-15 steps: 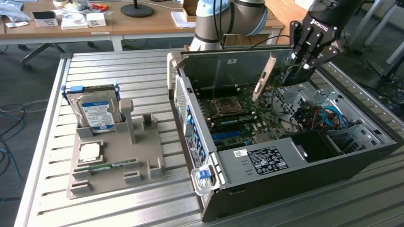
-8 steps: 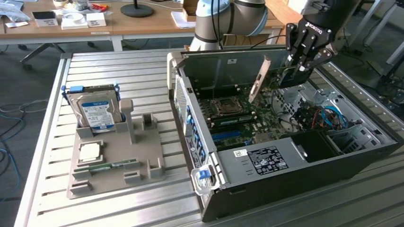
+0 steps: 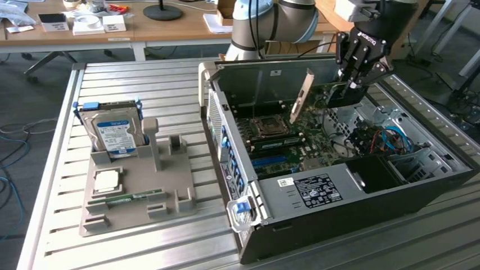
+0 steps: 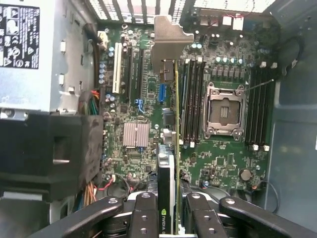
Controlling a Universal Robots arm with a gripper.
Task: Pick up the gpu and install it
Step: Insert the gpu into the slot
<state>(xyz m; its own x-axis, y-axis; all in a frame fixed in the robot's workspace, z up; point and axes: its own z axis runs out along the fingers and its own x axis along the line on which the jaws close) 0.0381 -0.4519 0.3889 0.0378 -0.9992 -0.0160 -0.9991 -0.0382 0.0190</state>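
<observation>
The gpu [image 3: 330, 97] is a black card standing on edge inside the open computer case [image 3: 420, 191], over the motherboard [image 3: 300, 146]. Its silver end bracket [image 3: 302, 95] points toward the case's rear wall. My gripper [image 3: 352, 84] reaches down from above and is shut on the card's black fan block. In the wrist view the gpu [image 4: 176, 144] appears edge-on between my black fingers [image 4: 143, 218], with its bracket [image 4: 168, 42] at the far end. My gripper [image 4: 171, 201] clamps it from both sides. I cannot tell whether the card's edge touches a slot.
The CPU socket [image 3: 268, 125] and memory slots [image 4: 257, 104] lie beside the card. A power supply [image 3: 315, 188] fills the case's near corner. At the exterior view's left, a grey fixture [image 3: 161, 185] holds a hard drive [image 3: 114, 132], a chip [image 3: 107, 180] and a RAM stick [image 3: 129, 198].
</observation>
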